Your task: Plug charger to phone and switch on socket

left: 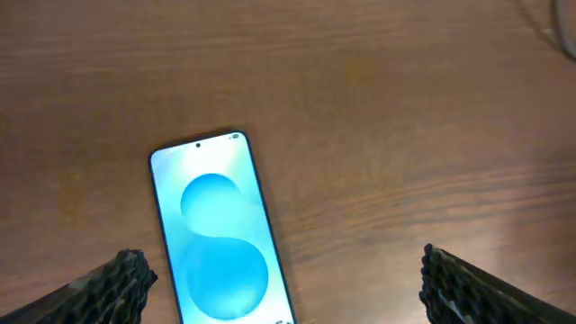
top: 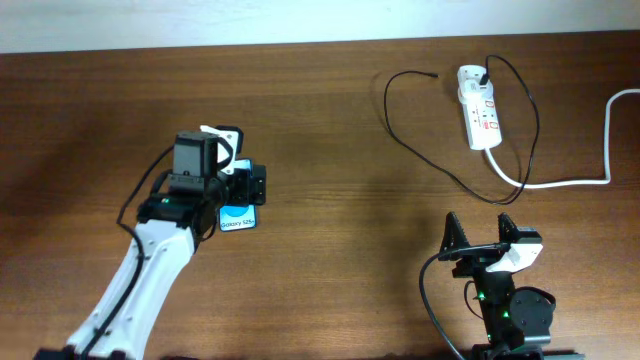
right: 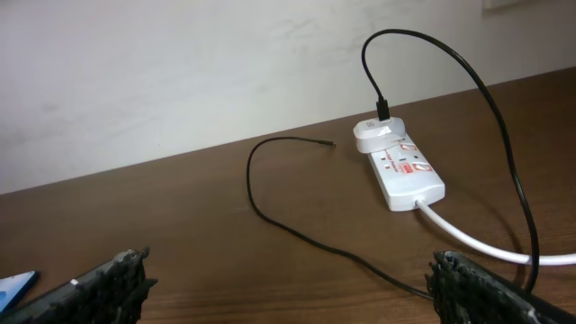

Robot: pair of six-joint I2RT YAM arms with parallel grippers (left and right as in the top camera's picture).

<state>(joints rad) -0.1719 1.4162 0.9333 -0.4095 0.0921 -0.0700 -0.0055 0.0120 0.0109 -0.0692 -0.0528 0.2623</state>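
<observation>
The phone (left: pixel 220 236) lies flat on the wooden table, blue screen up. In the overhead view the phone (top: pixel 238 219) is partly hidden under my left gripper (top: pixel 240 176). In the left wrist view the left gripper (left: pixel 288 290) is open above it, and the phone sits nearer the left finger. The white socket (top: pixel 478 108) with red switches lies at the back right. The black charger cable (top: pixel 400 125) runs from an adapter (top: pixel 485 73) in the socket, and its plug tip (top: pixel 433 74) lies free on the table. My right gripper (top: pixel 480 233) is open and empty at the front right. It also shows in the right wrist view (right: pixel 288 290), facing the socket (right: pixel 407 169) and cable (right: pixel 270 202).
The thick white cord (top: pixel 585 182) runs from the socket to the right edge. The charger cable loops across the table between the right gripper and the socket. A pale wall (right: pixel 180 72) stands behind the table's far edge.
</observation>
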